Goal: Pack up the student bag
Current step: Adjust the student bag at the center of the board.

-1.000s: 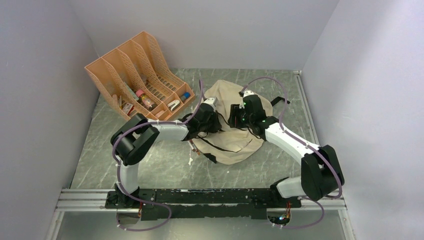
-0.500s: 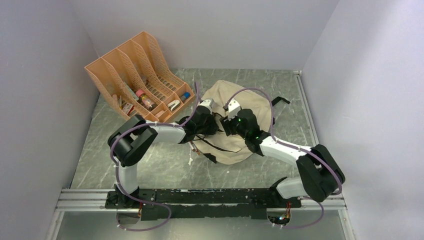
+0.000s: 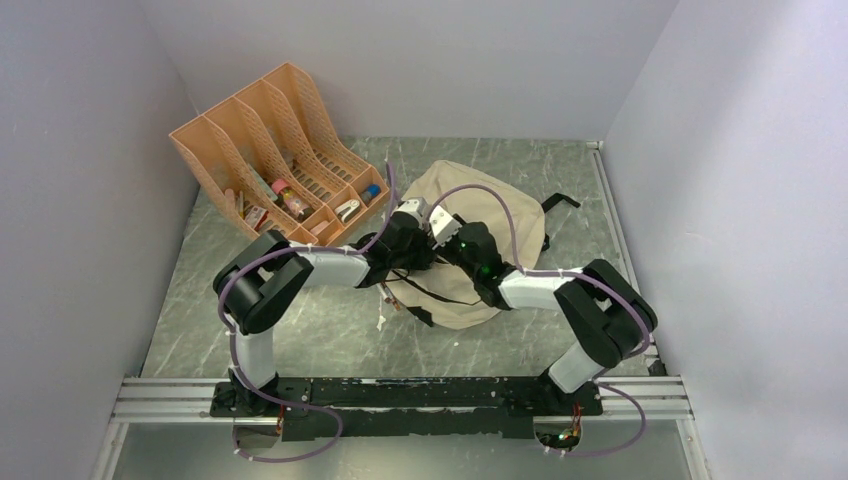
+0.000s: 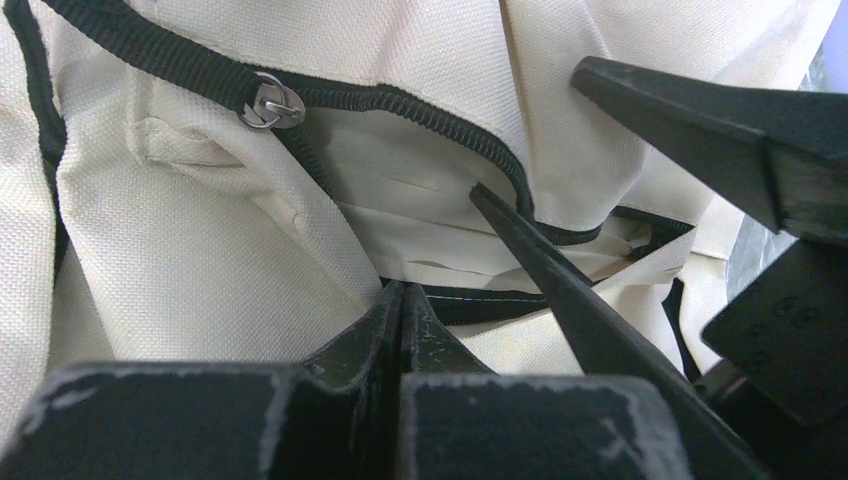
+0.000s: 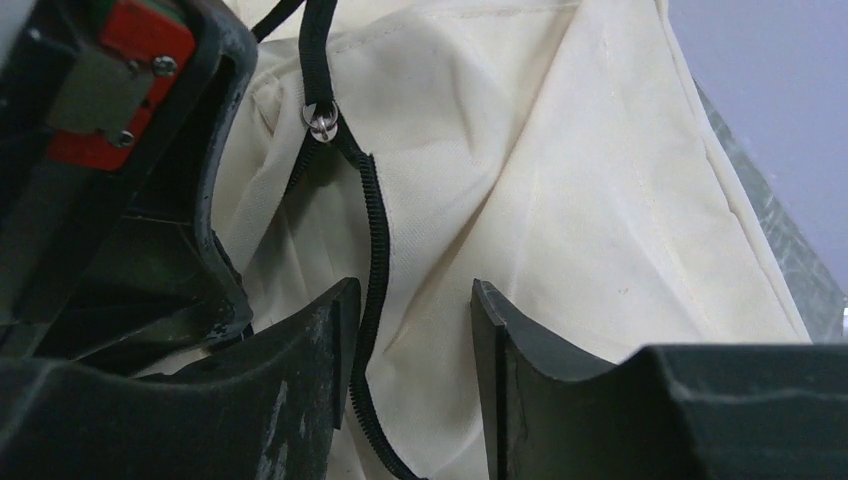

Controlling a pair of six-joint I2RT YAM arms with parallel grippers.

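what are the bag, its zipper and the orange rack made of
Bag: cream woven cloth, matte, probably canvas or polyester; the weave shows up close.
Zipper: black ribbed coil, likely nylon, with a shiny metal-looking slider.
Rack: orange plastic by its look, with moulded lattice walls and a smooth matte finish.

Student bag [image 3: 500, 200] was laid mid-table [image 3: 300, 325]. File organizer [image 3: 270, 150] was set behind it, leftward. Left gripper [image 3: 418, 243] and right gripper [image 3: 446, 236] were placed together on the bag's left part.
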